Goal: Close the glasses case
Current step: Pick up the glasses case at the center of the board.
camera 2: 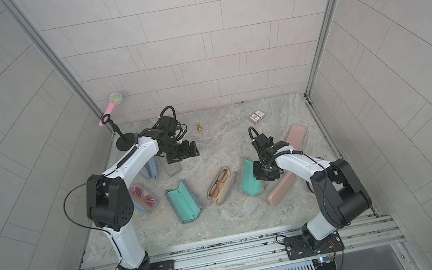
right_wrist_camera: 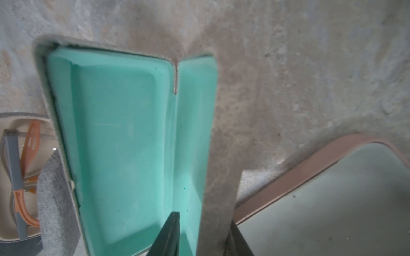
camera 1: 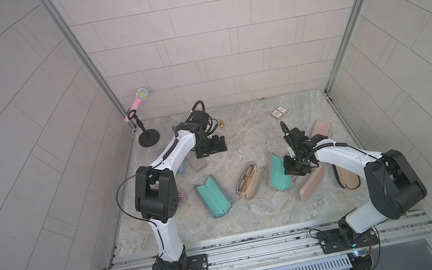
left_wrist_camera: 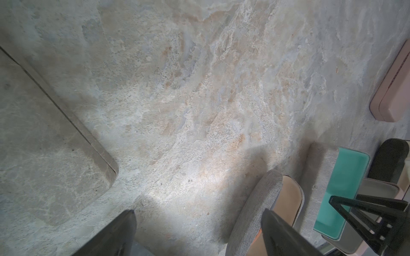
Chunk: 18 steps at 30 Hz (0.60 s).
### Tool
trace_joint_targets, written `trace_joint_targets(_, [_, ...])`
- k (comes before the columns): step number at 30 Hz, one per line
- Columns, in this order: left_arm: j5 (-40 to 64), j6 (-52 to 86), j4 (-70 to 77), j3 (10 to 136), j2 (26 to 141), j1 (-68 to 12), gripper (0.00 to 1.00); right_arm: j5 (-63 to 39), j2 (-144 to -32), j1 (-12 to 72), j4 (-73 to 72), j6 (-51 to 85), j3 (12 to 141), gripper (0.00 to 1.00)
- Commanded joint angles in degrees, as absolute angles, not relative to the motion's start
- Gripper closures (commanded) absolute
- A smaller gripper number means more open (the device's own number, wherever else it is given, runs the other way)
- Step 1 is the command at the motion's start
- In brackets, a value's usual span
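White arms (camera 1: 174, 150), black joints (camera 1: 156, 195) — looping black cables (camera 1: 333, 145).

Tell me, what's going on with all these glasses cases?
The right gripper grips the raised half of an open teal-lined glasses case, pinching it from inside and outside; the case isn't shut yet. The left gripper hangs open above the table, holding nothing. A beige case holding glasses lies open beside the teal one.

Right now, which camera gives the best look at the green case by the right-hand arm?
The right wrist view: the green case fills it, mint lining and fold plain, the right gripper straddling its raised half. In both top views it is small, partly behind the gripper. The left wrist view catches it only small, near a corner.
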<state>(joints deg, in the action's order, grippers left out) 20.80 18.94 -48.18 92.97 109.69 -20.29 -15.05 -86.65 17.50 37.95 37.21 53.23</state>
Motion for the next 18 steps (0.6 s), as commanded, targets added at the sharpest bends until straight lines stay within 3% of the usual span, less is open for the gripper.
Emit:
trace_joint_targets(1, [21.3,17.6,-48.3,92.6,109.0,-20.4,0.04,-14.9,-87.7,17.3,37.7,37.5,54.1,0.73])
trace_joint_targets(10, [21.8,17.8,-48.6,92.8,109.4,-20.4,0.04,-14.2,-91.9,17.2,38.0,36.4,61.1,0.84])
trace_joint_targets(18, [21.9,17.8,-48.9,93.0,110.1,-20.4,0.04,-12.8,-99.3,15.5,40.9,34.0,72.0,0.85])
